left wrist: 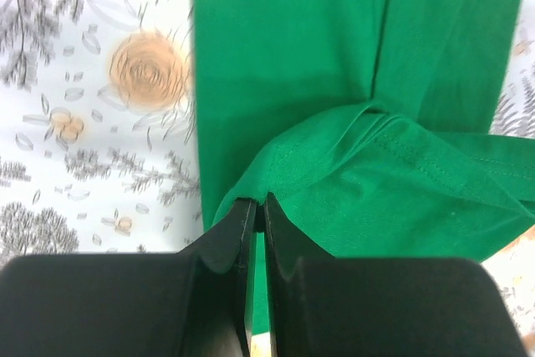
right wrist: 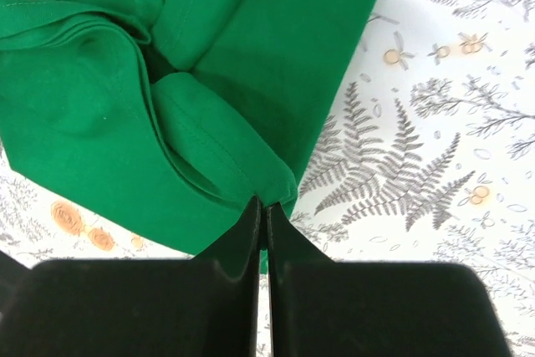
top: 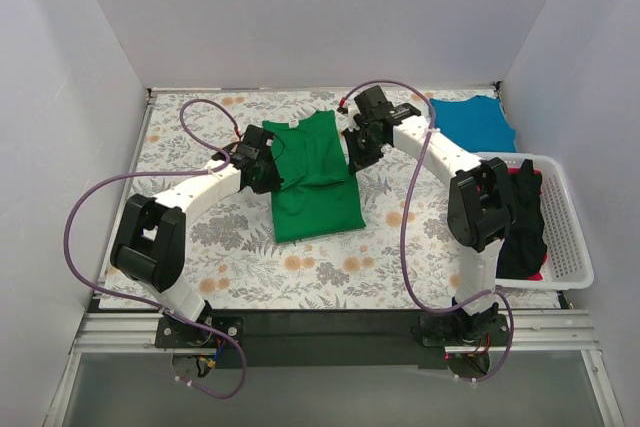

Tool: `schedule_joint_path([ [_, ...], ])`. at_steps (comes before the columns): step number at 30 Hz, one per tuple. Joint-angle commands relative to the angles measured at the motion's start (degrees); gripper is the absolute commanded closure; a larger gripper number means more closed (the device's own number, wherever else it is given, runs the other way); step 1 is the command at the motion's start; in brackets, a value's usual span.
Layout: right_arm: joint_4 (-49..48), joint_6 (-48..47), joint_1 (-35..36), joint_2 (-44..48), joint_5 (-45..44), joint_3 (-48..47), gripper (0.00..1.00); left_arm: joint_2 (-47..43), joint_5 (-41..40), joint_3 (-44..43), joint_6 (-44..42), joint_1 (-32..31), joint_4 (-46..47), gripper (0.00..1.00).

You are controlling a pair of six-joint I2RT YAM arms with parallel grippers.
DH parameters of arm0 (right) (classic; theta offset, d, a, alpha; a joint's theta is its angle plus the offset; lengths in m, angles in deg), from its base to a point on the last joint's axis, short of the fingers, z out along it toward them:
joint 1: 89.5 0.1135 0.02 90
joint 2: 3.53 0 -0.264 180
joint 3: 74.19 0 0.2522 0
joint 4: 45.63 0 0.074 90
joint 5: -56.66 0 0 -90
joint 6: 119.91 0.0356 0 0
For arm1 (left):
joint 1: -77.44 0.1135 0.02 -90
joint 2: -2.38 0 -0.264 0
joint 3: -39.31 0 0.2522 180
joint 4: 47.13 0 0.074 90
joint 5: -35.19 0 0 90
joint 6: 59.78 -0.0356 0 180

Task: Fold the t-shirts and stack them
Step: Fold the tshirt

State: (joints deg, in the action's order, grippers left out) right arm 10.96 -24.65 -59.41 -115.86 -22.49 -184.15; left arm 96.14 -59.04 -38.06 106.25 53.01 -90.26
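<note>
White walls close in around the floral tablecloth (top: 250, 247). From above, the bright green t-shirt (top: 315, 187) lies mid-table, its upper part doubled over. My left claw (top: 272, 175) sits at its left edge, my right claw (top: 352, 155) at its right edge. The teal-blue t-shirt (top: 472, 125) lies flat beyond it to the right. The white basket (top: 572, 247), farther right, holds a black shirt (top: 522, 227) with red-pink fabric (top: 538, 274) peeking out beneath.

Left wrist view: my left claw (left wrist: 257, 206) is pinched nearly closed on a fold of the green t-shirt (left wrist: 334, 81).

Right wrist view: my right claw (right wrist: 262, 208) is pinched tight on a hemmed corner of the green t-shirt (right wrist: 251, 56).
</note>
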Motion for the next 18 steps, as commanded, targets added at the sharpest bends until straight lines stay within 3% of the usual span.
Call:
schedule_joint_path([
  [1, -4.24, -1.3, -0.99, -0.43, 0.57, -0.13, 0.99, -0.15, -2.63, 0.07, -1.94, 0.78, 5.63, 1.0],
  [18, -13.21, -1.39, -2.22, -5.0, -0.39, 3.83, 0.99, 5.64, -4.56, 4.64, -1.5, 2.28, 14.25, 1.0],
])
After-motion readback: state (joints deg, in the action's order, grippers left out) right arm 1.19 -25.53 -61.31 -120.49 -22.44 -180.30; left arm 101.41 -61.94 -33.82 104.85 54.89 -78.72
